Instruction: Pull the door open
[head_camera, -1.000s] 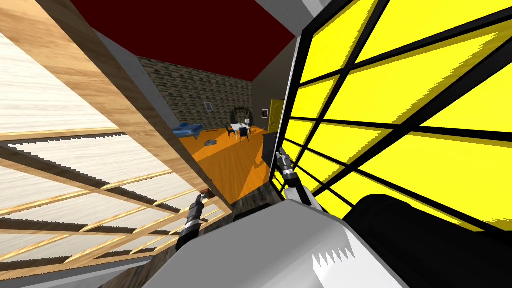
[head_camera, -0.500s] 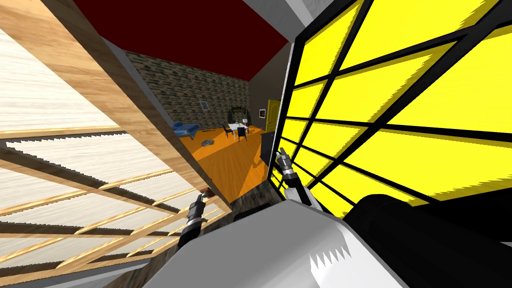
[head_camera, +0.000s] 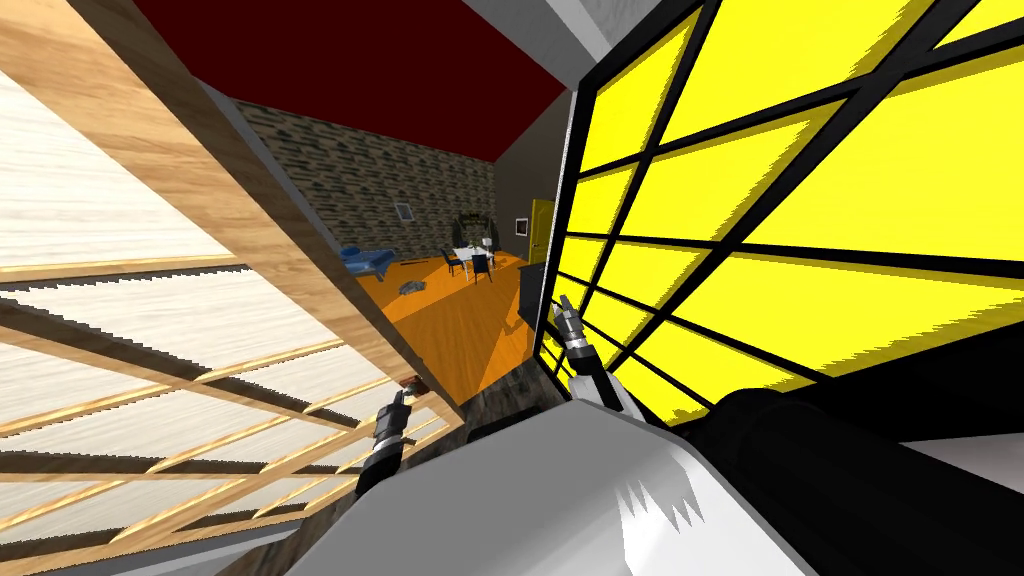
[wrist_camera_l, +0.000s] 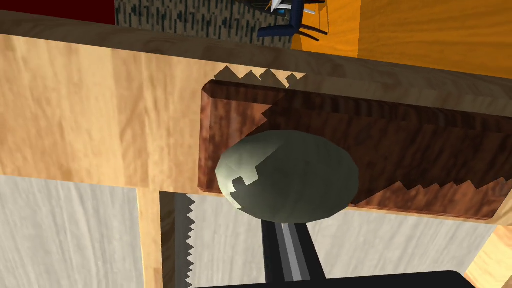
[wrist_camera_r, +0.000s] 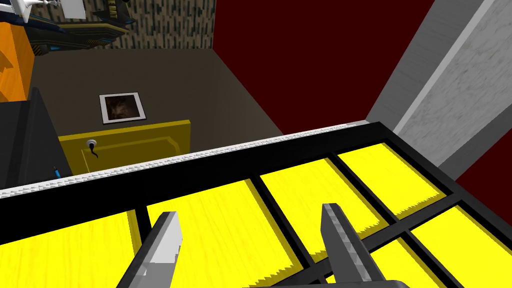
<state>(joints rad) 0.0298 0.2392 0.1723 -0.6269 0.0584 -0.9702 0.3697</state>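
Shifted head view slightly since a second ago; holding left end effector closed, tips hidden behind the grey-green knob on the wooden door at left (right end effector open, idle by the yellow-paned panel); best drawn back slowly along the hinge arc to avoid slipping off.

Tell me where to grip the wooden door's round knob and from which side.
Probably grip the grey-green knob across its round rim, a finger on each side, coming straight at the wooden door. It bulges out from the dark plate there, leaving opposite sides free. The left gripper is at it, fingers together, tips hidden behind it.
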